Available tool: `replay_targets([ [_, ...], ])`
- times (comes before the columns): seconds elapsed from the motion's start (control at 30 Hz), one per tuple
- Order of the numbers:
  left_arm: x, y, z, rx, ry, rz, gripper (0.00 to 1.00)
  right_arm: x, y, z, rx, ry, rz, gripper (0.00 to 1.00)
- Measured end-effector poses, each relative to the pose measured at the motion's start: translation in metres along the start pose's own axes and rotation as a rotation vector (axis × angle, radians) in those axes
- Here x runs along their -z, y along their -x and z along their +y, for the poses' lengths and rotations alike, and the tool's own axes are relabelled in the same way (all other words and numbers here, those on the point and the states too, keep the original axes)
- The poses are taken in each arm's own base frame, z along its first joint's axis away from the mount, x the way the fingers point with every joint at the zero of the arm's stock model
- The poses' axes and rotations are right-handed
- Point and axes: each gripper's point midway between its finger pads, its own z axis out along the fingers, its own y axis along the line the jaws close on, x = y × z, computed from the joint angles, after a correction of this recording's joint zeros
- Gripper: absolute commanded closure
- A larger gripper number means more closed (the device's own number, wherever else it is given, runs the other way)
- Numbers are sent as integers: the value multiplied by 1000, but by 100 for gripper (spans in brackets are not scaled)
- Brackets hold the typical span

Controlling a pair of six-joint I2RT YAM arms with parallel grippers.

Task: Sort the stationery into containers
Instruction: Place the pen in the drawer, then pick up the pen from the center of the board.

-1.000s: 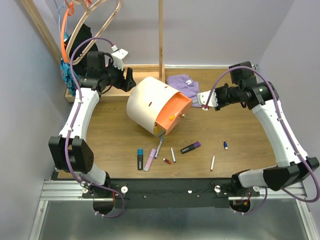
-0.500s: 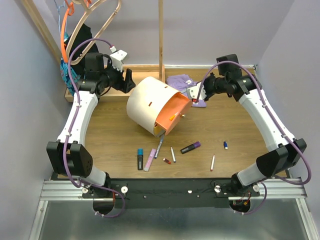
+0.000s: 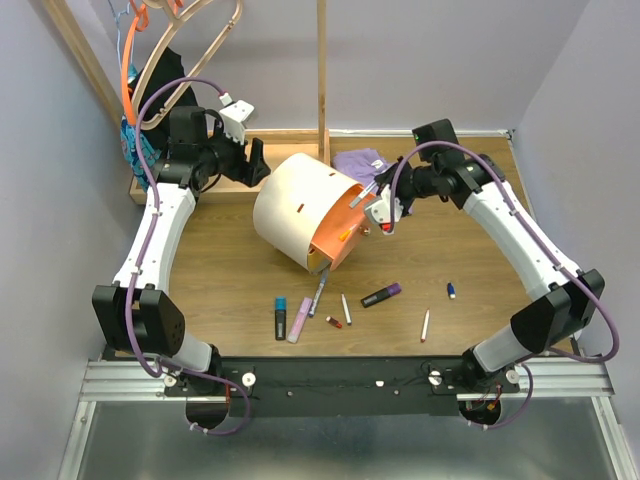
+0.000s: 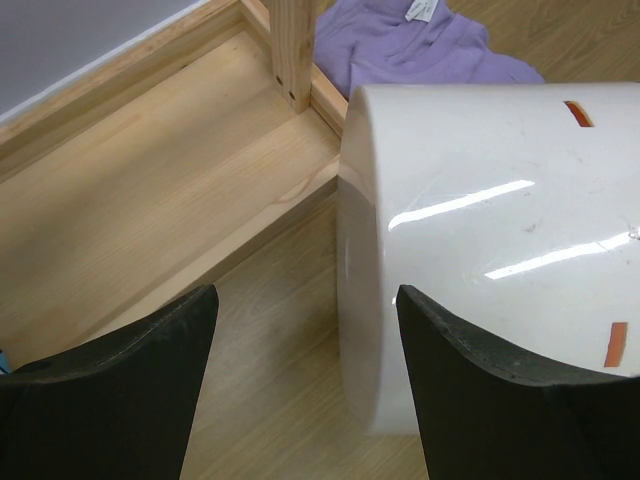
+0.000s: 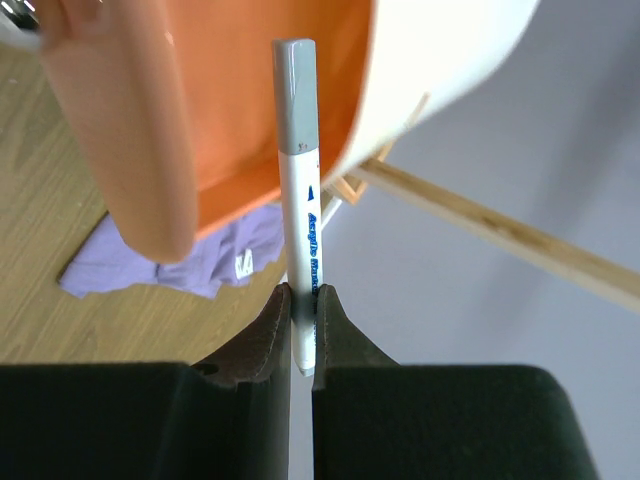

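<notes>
Glossy, smooth cream plastic on the drum (image 4: 480,230); matt grained wood for the counter (image 3: 220,260); soft purple cloth (image 4: 400,50).

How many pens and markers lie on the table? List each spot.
8, left to right: black-blue marker, pink marker, grey pen, red stub, white pen, purple-tipped marker, second white pen, blue stub. More may hide inside the drum.

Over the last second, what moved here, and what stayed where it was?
The right gripper, shut on a white grey-capped pen, swung left from beside the purple cloth to the orange drawer of the cream-white drum-shaped container. Nothing was grasped or released. The left gripper stayed open behind the container; the loose markers on the table did not shift.
</notes>
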Motion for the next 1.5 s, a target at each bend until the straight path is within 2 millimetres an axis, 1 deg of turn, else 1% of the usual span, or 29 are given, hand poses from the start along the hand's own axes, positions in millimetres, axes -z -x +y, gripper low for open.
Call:
replay_targets([
  [0.03,0,0,0,0,0,0,18,-4,4,3,7,8,-12,95],
  [0.1,0,0,0,0,1,0,18,-10,11,6,21,20,-33,87],
  [0.13,0,0,0,0,1,0,18,-12,14,7,27,23,-42,80],
  [0.17,0,0,0,-1,2,0,18,-14,18,6,35,24,-52,65],
  [0.2,0,0,0,-1,3,0,18,-16,20,6,41,23,-59,58],
  [0.27,0,0,1,-1,5,0,18,-18,23,5,54,8,-68,45],
  [0.3,0,0,1,-1,7,1,18,-18,25,6,58,-4,-74,43],
  [0.43,0,-1,2,0,12,4,18,-18,28,4,77,-67,-72,41],
  [0.57,0,-3,2,2,14,8,18,-11,25,-8,44,-125,-50,42],
  [0.6,0,-3,2,2,14,8,18,-9,24,-11,3,-133,-43,42],
  [0.67,0,-3,2,2,14,8,18,0,17,-21,-68,-162,-24,43],
  [0.7,0,-3,2,2,14,8,18,8,12,-27,-124,-181,-13,43],
  [0.77,0,-3,3,3,15,8,18,29,-6,-38,-226,-224,25,43],
  [0.8,0,-3,3,3,16,8,18,42,-18,-39,-286,-246,50,43],
  [0.83,0,-3,3,3,17,8,18,48,-25,-38,-328,-253,63,44],
  [0.9,0,-3,4,3,18,9,18,60,-40,-26,-428,-256,90,45],
  [0.97,0,-3,4,3,18,9,18,64,-50,-1,-536,-217,103,45],
  [1.0,0,-3,4,3,18,8,18,60,-50,16,-579,-181,97,45],
  [1.03,0,-3,4,3,18,9,18,55,-46,28,-607,-145,82,45],
  [1.07,0,-3,4,3,18,8,18,44,-36,50,-642,-85,45,45],
  [1.1,0,-3,4,4,18,9,18,38,-27,65,-665,-44,20,45],
  [1.13,0,-3,4,4,18,9,18,31,-17,85,-692,14,-8,45],
  [1.17,0,-3,4,4,19,9,18,21,-3,107,-682,77,-55,45],
  [1.2,0,-3,4,4,19,9,18,17,5,120,-679,111,-79,45],
  [1.3,0,-3,4,3,21,9,18,2,34,171,-652,235,-168,46],
  [1.33,0,-3,4,3,22,10,18,-2,38,180,-634,256,-187,46],
  [1.37,0,-4,5,3,24,11,18,-6,45,194,-627,295,-212,46],
  [1.5,1,-5,5,2,29,16,18,-22,52,209,-590,354,-279,47],
])
